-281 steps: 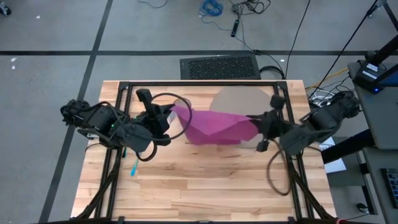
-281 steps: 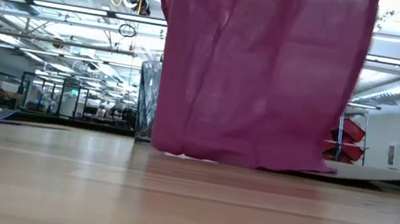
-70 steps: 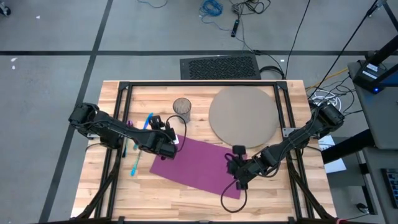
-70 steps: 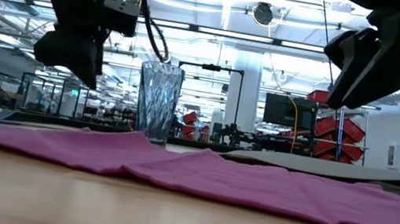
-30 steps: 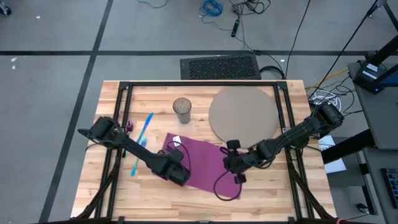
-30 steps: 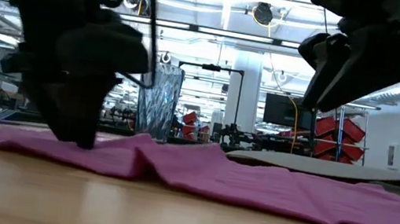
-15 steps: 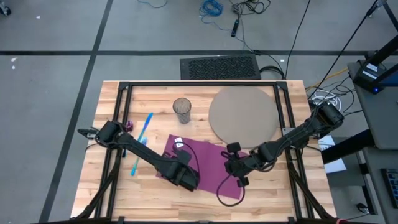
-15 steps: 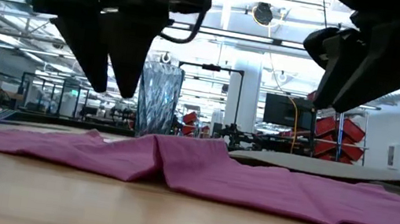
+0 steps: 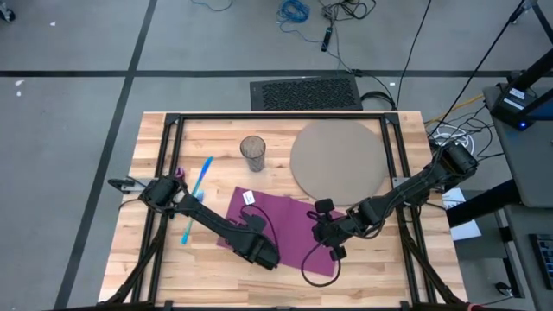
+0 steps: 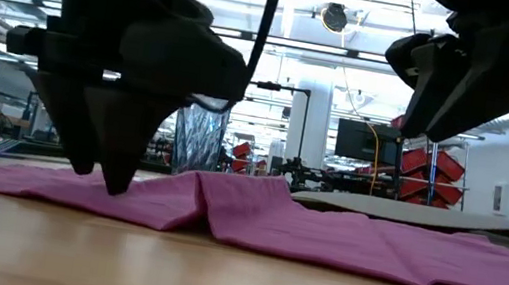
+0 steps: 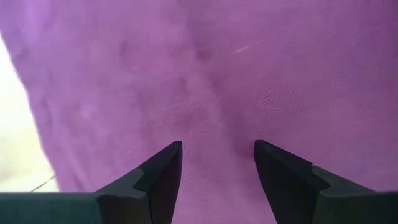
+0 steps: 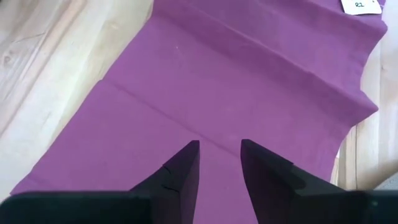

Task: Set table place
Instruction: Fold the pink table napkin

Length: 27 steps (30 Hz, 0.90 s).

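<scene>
The purple napkin [image 9: 285, 220] lies on the table [image 9: 380, 276] with a raised fold [image 10: 203, 180] across it and a white tag [image 9: 249, 198] at its far left corner. My left gripper [image 11: 217, 149] points down, open, over the napkin's near left part [image 10: 97, 178]. My right gripper [image 12: 217, 146] hangs open above the napkin's right part [image 9: 333, 246], well clear of it in the low view [image 10: 418, 132]. The round grey-tan mat [image 9: 337, 160] lies at the far right. The clear glass [image 9: 252, 153] stands left of the mat. Blue cutlery [image 9: 197, 194] lies at the left. My left gripper comes at the napkin's near left part [image 11: 211, 106] from above with its fingers apart. In the low view its fingertips [image 10: 114, 187] stand level with the cloth, and I cannot tell whether they touch it. Nothing is between the fingers.
A pink piece of cutlery [image 9: 179, 174] lies by the left arm. The table's black frame bars [image 9: 276, 117] run along the far edge and down both sides. Bare wood [image 9: 216, 281] lies along the near edge.
My left gripper has risen off the napkin's left part, gone toward the table's near edge and right, and come down low over the cloth again, still open. The napkin's raised fold stands a little farther right than before.
</scene>
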Each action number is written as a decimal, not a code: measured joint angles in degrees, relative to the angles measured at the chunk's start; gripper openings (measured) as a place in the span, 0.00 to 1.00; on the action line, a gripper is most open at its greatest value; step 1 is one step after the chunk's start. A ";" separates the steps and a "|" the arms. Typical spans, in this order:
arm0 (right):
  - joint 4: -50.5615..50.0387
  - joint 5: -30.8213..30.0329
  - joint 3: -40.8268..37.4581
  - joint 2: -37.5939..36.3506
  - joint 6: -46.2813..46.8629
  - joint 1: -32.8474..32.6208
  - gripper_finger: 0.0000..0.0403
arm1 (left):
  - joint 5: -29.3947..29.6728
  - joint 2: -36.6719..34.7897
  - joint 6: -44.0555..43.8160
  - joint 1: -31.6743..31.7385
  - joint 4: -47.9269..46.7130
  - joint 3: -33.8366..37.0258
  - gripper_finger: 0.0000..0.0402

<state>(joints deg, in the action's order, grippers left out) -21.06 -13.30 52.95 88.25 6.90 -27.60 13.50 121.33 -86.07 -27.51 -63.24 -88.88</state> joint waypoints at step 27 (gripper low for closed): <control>0.23 0.04 0.00 0.00 0.35 -0.26 0.26 | -5.94 0.29 9.30 2.89 4.39 0.33 0.23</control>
<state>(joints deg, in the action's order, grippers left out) -20.83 -13.26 52.95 88.25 7.25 -27.86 7.56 121.62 -76.76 -24.61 -58.85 -88.55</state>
